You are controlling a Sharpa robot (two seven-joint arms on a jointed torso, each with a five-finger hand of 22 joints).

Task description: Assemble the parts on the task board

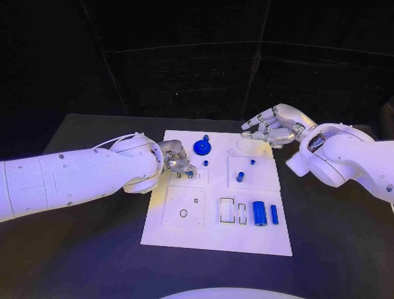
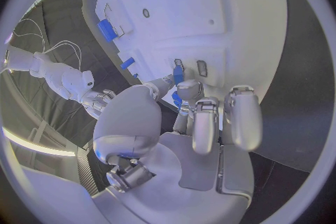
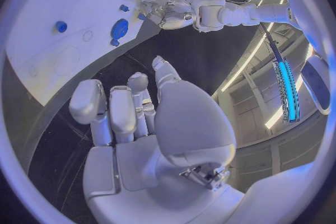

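Between the left hand's [image 2: 183, 123] fingertips [image 2: 187, 88] sits a small blue part [image 2: 178, 75].

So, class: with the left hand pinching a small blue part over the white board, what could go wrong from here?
1. The left hand holds the small blue part only at its fingertips, so it might slip or tilt before seating.
2. Its fingers work close to a short blue peg on the white task board and could knock it.
3. The right hand hovers at the board's far edge, holding nothing, and cannot steady anything.
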